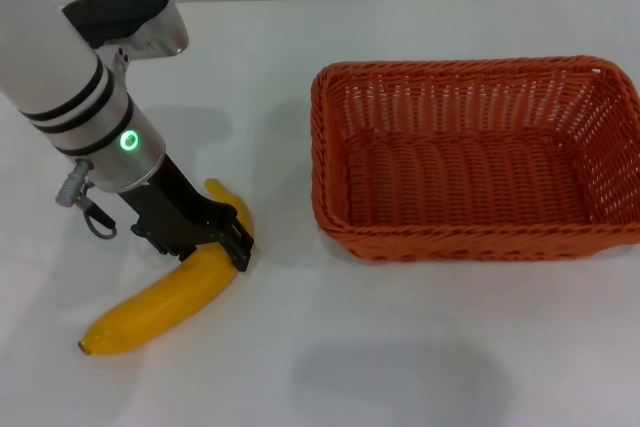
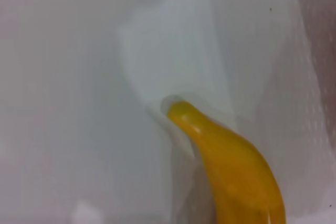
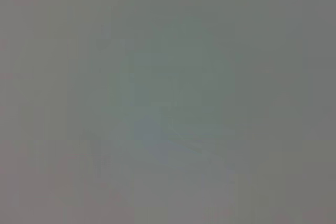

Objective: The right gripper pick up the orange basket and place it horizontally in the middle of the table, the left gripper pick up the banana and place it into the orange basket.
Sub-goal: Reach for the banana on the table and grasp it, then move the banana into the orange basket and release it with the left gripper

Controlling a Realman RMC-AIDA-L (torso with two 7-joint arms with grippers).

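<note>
The banana (image 1: 165,299) lies flat on the white tabletop (image 1: 420,347), at about 8 o'clock in the head view, well apart from the orange basket (image 1: 478,157), which stands at about 2 o'clock with its long side running from 9 to 3 o'clock. The left gripper (image 1: 232,239) is down over the upper part of the banana, and its black fingers (image 1: 240,245) stand on both sides of the fruit. I cannot tell if they are already pressing on it or only around it. The right gripper is not seen in any view; the right wrist view shows only grey.

The banana looks light, with a smooth and a little slippery skin. It is firm but it can bruise, so I judge that a moderate squeeze is enough. The good place to hold it is across the thick middle part, with the fingers crossing the long axis, not at the thin ends, where it may turn or slip out.

Its long axis runs from about 7 o'clock to 1 o'clock. The blunt dark end (image 1: 86,346) points to 7 o'clock and the narrow end (image 1: 216,188) to 1 o'clock, with the curve bulging towards 5 o'clock. The left wrist view shows one rounded end (image 2: 181,111) resting on the tabletop.
</note>
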